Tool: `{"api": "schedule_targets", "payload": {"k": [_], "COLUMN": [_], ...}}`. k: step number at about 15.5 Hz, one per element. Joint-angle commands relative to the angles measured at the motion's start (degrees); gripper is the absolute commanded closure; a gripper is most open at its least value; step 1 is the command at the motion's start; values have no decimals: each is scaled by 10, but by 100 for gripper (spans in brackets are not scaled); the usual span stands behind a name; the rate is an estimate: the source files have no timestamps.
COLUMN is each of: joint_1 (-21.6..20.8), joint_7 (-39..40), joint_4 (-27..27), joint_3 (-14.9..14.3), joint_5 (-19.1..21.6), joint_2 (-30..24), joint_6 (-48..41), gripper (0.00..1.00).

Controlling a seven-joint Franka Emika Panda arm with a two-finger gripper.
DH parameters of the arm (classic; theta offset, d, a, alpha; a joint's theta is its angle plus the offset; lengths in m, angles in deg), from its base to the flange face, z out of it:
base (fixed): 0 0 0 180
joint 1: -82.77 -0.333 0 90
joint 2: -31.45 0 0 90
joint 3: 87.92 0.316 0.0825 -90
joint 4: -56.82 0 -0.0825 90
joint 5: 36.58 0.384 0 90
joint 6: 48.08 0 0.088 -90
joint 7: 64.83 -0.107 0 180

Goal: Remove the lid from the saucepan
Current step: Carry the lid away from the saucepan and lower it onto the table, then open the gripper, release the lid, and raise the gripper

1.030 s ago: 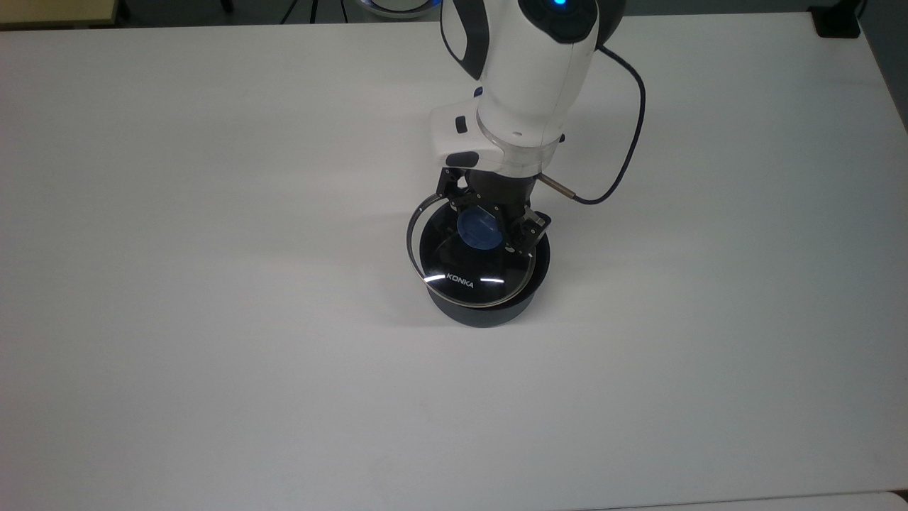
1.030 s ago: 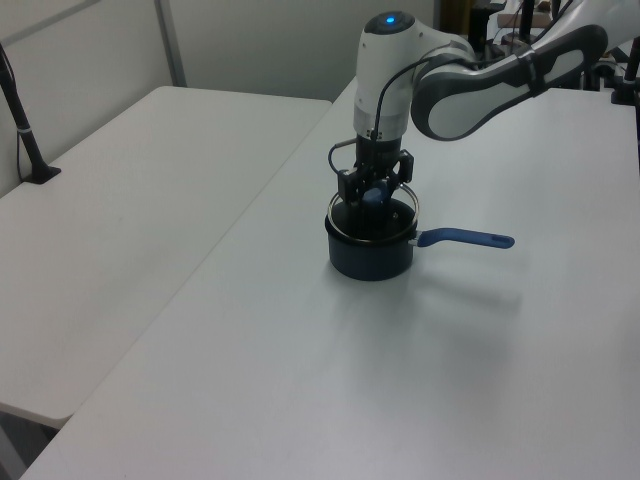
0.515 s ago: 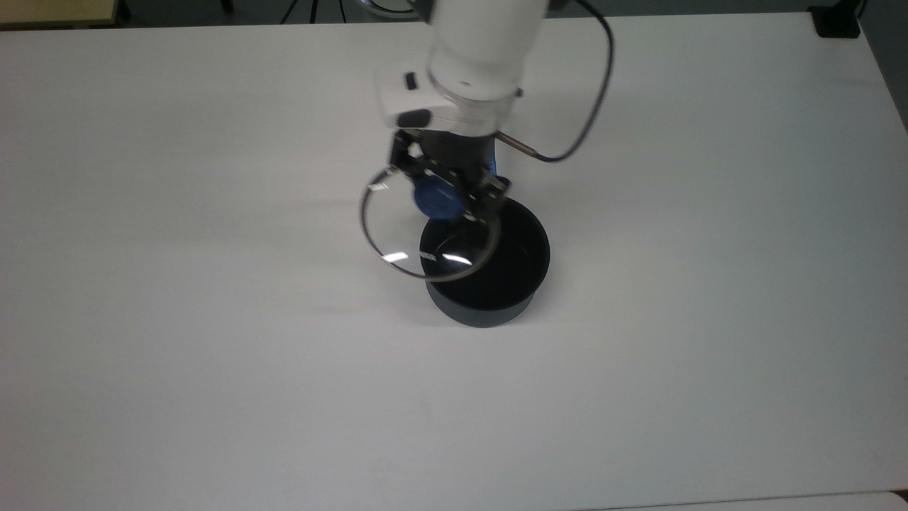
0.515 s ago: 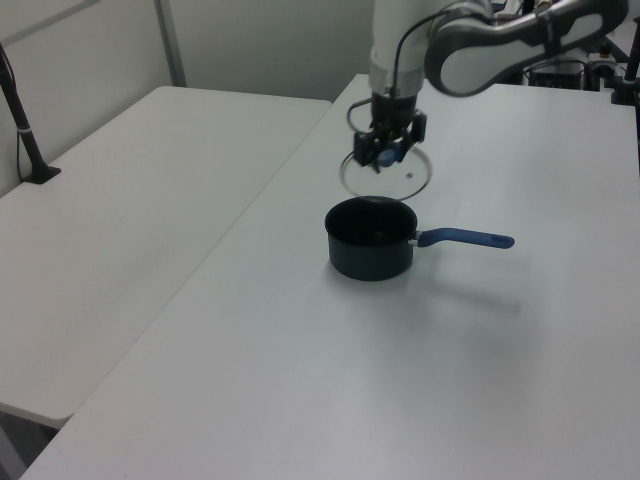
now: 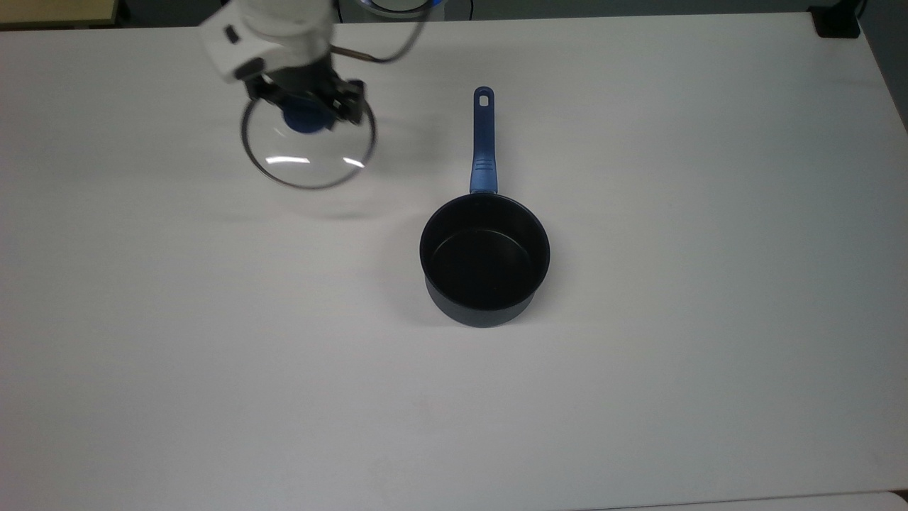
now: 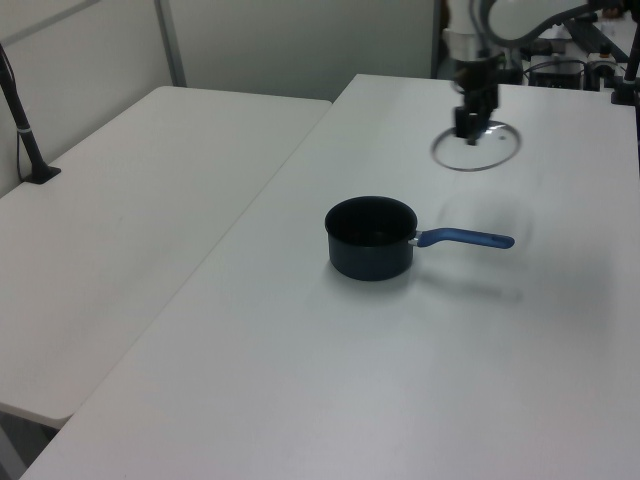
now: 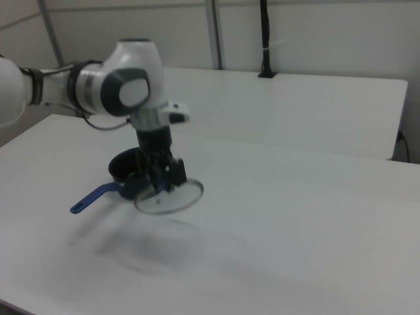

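A: What has changed since a second ago?

B: Back then the lid [image 5: 309, 145] sat just over the pan [image 5: 484, 259] with the gripper [image 5: 306, 106] at its knob. Now the lid is well clear, carried off to the top view's left and hanging above the table [image 5: 674, 355], apart from the pan.

A: And the jaws?

B: Clamped on the blue knob [image 5: 307, 119]; the lid hangs under them, near level.

A: The pan?

B: Same spot, uncovered, black inside, its handle [image 5: 484, 145] pointing up in the top view.

A: The surroundings?

B: A plain white table. In the left view a second white table [image 6: 130, 200] stands to the left view's left by a pale wall, with a black post [image 6: 22, 120] clamped at its edge.
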Motion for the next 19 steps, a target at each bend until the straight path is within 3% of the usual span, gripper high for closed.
{"api": "schedule_targets", "payload": {"k": [1, 4, 11, 14, 16, 19], "joint_1": [55, 74, 75, 75, 75, 68], "joint_7": [127, 151, 170, 169, 160, 122], "joint_4": [106, 167, 170, 167, 160, 95], "joint_3": [4, 4, 4, 4, 4, 4], "joint_5": [25, 26, 26, 26, 27, 29], "joint_2": [-43, -42, 17, 21, 13, -5], "joint_6": [39, 140, 183, 180, 174, 104], "gripper": [47, 46, 46, 28, 2, 0]}}
